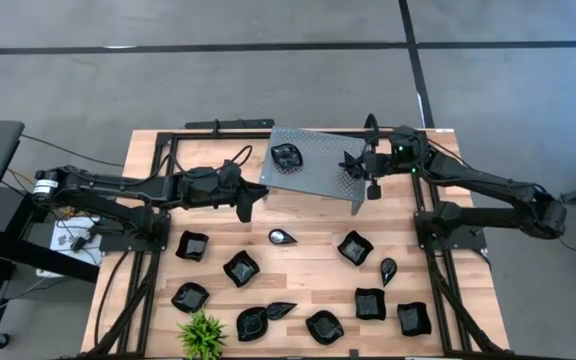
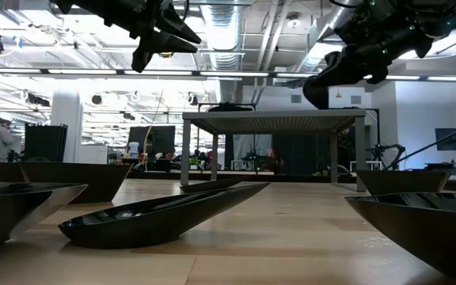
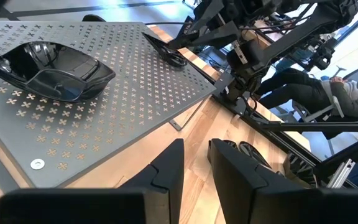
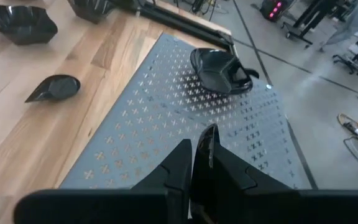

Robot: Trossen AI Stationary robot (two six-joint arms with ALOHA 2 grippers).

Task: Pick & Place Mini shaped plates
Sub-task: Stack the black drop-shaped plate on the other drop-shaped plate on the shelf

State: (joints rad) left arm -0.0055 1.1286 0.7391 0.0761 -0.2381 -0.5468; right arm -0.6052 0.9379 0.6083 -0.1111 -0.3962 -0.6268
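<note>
Black and glossy, the mini shaped plates (image 1: 241, 268) lie scattered over the near half of the wooden table (image 1: 313, 270) beside a small green plant (image 1: 201, 334), while one plate (image 1: 287, 156) sits alone on the grey perforated shelf (image 1: 318, 175). Left of the shelf hangs the left gripper (image 1: 247, 207), its wrist view showing the fingers (image 3: 164, 171) parted on nothing. At the shelf's right edge the right gripper (image 1: 353, 163) hovers, and its wrist view shows the fingers (image 4: 176, 163) nearly closed on a thin dark plate edge (image 4: 209, 144).

the plates (image 1: 241, 268) were glossy black, the shelf (image 1: 318, 172) grey with cross-shaped perforations, the desk (image 1: 308, 262) pale wood, the plant (image 1: 202, 334) green.
</note>
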